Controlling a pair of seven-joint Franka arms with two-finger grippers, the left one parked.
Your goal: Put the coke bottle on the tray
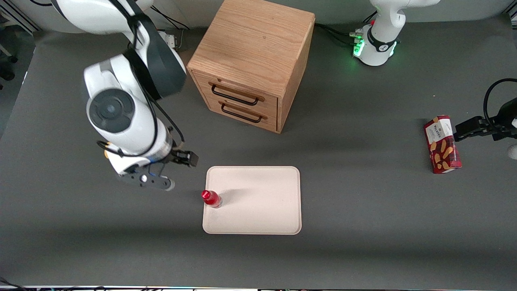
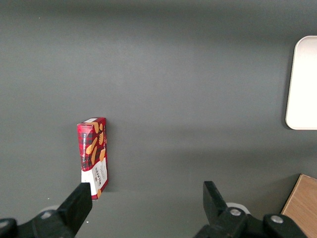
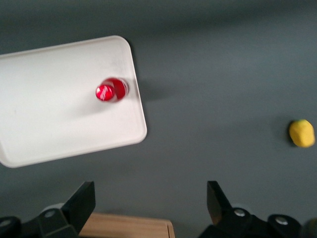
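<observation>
The coke bottle [image 1: 211,198], small and red with a red cap, stands upright on the tray [image 1: 258,202], just inside the rim at the working arm's end. My gripper [image 1: 158,182] hangs above the bare table beside that end of the tray, apart from the bottle. In the right wrist view the gripper [image 3: 150,197] is open, with nothing between its dark fingers [image 3: 83,199]. That view looks down on the coke bottle [image 3: 111,90] near a corner of the pale tray [image 3: 49,114].
A wooden drawer cabinet [image 1: 252,64] with two black handles stands farther from the front camera than the tray, and its top edge [image 3: 126,227] shows under the gripper. A red snack box [image 1: 442,144] lies toward the parked arm's end. A small yellow object [image 3: 301,133] lies on the table.
</observation>
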